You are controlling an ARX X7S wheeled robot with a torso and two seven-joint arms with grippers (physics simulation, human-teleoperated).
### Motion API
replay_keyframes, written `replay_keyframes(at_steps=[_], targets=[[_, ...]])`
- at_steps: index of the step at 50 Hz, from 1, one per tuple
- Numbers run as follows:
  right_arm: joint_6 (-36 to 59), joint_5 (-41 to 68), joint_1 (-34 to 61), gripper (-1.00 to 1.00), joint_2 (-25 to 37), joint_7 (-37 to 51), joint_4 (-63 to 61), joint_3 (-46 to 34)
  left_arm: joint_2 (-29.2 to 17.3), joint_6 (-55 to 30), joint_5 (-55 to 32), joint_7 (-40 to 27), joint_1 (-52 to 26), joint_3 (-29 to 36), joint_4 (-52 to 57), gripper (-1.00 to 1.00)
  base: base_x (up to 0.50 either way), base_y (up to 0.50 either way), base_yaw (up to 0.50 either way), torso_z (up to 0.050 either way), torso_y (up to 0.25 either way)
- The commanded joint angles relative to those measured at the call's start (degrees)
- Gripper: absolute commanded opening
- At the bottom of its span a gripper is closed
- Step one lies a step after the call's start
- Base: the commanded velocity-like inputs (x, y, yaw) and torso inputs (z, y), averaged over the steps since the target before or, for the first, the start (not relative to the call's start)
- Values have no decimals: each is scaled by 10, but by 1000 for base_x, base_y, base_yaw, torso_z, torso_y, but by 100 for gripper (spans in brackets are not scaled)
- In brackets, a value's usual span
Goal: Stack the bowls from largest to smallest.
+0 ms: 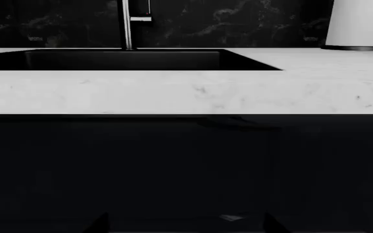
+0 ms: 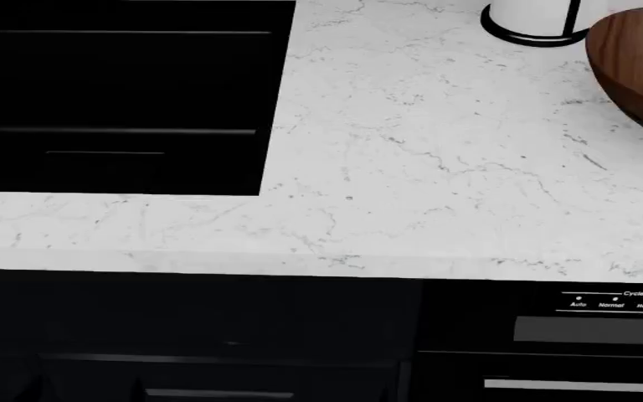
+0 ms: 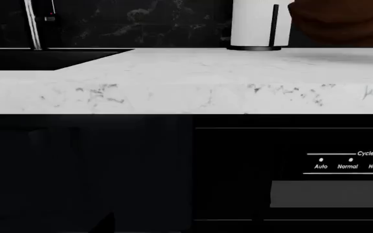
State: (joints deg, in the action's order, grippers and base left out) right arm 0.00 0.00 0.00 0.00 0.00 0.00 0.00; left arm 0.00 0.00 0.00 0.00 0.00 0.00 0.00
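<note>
Fingers of both arms show only as faint dark tips at the bottom edges of the two wrist views, low against the black cabinet fronts; whether either pair stands apart or together cannot be told, and neither holds anything. No arm appears in the head view. Nearest the onlooker, the dishwasher panel (image 2: 589, 327) with its "Auto, Normal, Heavy" labels fills the lower right of the head view. Above it runs the white marble table (image 2: 411, 167), bare across the middle of the frame. The dark-brown bowl (image 2: 640, 71), the largest, sits at the upper right edge of the head view, cut off by the frame; the grey and red bowls are not visible in any view. Just beside it, at the top, stands the paper-towel roll (image 2: 528, 17) on its black holder. The black sink (image 2: 120, 92) fills the upper left, its faucet (image 1: 128, 24) rising behind. Judged from this, the reach has not begun: both arms should rise above the table edge, and the view should swing right to find the smaller bowls. The roll, close to the brown bowl, is the likeliest obstruction.
</note>
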Motion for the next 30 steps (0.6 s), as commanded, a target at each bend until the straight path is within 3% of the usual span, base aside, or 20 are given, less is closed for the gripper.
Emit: replay_keyframes(at_steps=[1,30], targets=[[-5,24,1,100,23,29,5,-29,-12,-1,-12,-15,1,15,2,100,0,0,0,0,0],[3,42,2,100,48,60,-1,-59,-44,7,-40,-50,2,52,4,100,0,0,0,0,0]])
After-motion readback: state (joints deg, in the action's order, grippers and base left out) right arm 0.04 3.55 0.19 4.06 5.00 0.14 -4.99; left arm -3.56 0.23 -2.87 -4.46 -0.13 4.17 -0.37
